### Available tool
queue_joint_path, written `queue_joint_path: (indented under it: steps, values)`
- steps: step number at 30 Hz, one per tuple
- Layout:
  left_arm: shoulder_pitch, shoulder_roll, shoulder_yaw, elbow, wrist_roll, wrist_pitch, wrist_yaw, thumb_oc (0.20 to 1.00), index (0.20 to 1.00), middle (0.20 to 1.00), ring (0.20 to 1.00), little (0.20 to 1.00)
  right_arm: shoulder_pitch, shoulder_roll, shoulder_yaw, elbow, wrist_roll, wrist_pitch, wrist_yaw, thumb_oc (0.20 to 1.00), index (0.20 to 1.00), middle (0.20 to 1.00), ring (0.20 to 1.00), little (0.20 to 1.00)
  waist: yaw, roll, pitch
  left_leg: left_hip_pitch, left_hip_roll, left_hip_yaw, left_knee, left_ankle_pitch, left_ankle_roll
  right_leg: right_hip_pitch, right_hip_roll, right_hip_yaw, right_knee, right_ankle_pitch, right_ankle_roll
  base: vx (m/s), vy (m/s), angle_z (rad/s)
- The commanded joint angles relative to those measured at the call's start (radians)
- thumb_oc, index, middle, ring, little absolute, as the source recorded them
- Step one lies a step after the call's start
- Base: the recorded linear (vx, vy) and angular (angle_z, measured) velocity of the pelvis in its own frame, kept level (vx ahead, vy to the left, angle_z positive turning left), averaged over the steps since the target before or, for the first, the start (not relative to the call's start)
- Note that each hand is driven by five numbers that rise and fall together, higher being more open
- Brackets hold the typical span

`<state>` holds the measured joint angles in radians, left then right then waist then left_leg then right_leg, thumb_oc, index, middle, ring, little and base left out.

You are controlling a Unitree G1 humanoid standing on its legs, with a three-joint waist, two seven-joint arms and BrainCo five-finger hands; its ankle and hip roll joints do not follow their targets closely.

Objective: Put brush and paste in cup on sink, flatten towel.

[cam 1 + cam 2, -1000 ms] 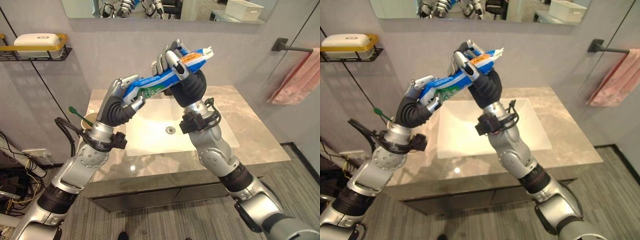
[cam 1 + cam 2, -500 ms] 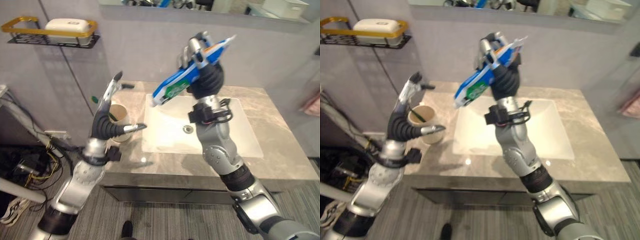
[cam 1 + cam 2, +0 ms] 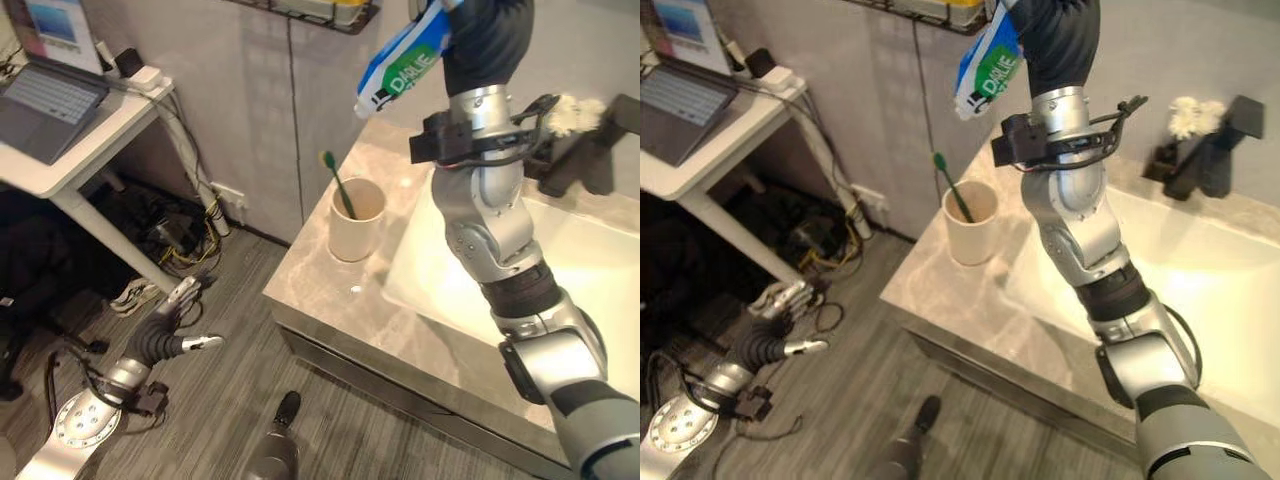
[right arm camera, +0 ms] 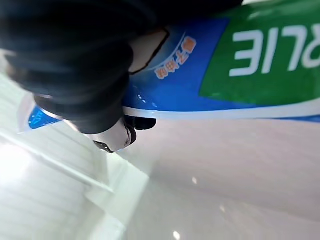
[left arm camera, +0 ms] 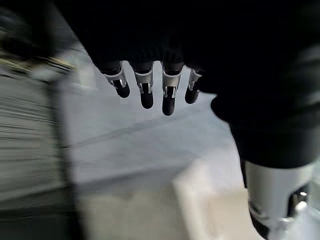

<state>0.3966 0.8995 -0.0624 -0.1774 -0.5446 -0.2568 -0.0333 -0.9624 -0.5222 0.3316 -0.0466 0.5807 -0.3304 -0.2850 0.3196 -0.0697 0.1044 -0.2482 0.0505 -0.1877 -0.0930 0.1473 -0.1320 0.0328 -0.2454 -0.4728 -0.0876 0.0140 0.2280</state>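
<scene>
1. Nearest you, your left hand [image 3: 170,335] hung low over the floor beside the bench, well apart from the work. Its fingers [image 5: 146,92] were straight and loose, holding nothing; I judge it was still moving away to leave the cup free for the other arm.

2. On the near corner of the bench [image 3: 320,290] stood the cup [image 3: 357,219], upright, just beside the sink [image 3: 560,270]. The brush [image 3: 335,180] was already standing in it, handle down and leaning against the rim with its green head up, so that half of the job looked done.

3. Above and a little behind the cup, your right hand [image 3: 1058,35] held the paste [image 3: 400,75] high in the air. The fingers were curled tight round the upper part of the tube, as the right wrist view shows, and its free end pointed down toward the cup. That tilt looked chosen so the tube could be lowered in end first beside the brush.

4. Farther back, a dark tap [image 3: 1210,150] stood at the rear of the sink with a white fluffy thing just beside it.

5. The towel could not be judged from here.
</scene>
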Motion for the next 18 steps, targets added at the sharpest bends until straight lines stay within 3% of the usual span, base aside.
queue_joint_path:
  steps: [1, 9, 10, 18]
  values:
    - [0.019, -0.02, 0.007, 0.0, -0.078, 0.004, -0.047, 1.0, 1.0, 1.0, 1.0, 1.0, 0.021, -0.069, -0.061, -0.073, -0.03, -0.034, 0.022, 0.2, 0.2, 0.2, 0.2, 0.2, -0.003, -0.017, -0.043, 0.04, 0.013, 0.049, 0.006, -0.053, 0.008, -0.032, -0.082, 0.033, 0.0, 0.113, 0.016, 0.01, 0.021, 0.12]
    - [0.061, -0.105, -0.036, 0.074, -0.145, 0.074, -0.087, 1.0, 1.0, 1.0, 1.0, 1.0, 0.117, -0.096, -0.066, -0.134, 0.042, -0.025, 0.068, 0.2, 0.2, 0.2, 0.2, 0.2, -0.026, -0.039, -0.035, 0.043, 0.018, 0.087, 0.006, -0.059, 0.019, -0.066, -0.083, 0.078, 0.0, 0.123, 0.018, 0.0, 0.011, -0.06]
    - [0.064, -0.107, -0.044, 0.086, -0.148, 0.087, -0.091, 1.0, 1.0, 1.0, 1.0, 1.0, 0.126, -0.06, -0.04, -0.133, 0.077, -0.022, 0.086, 0.2, 0.2, 0.2, 0.2, 0.2, -0.032, -0.04, -0.035, 0.05, 0.023, 0.102, 0.006, -0.06, 0.018, -0.07, -0.082, 0.09, 0.0, 0.126, 0.017, 0.0, 0.0, -0.42]
    - [0.058, -0.083, -0.079, 0.091, -0.134, 0.091, -0.108, 1.0, 1.0, 1.0, 1.0, 1.0, 0.101, -0.037, 0.045, -0.114, 0.076, 0.021, 0.103, 0.2, 0.2, 0.2, 0.2, 0.2, -0.044, -0.035, -0.033, 0.057, 0.036, 0.123, 0.006, -0.057, 0.011, -0.08, -0.078, 0.098, 0.0, 0.13, 0.017, -0.01, -0.004, -0.13]
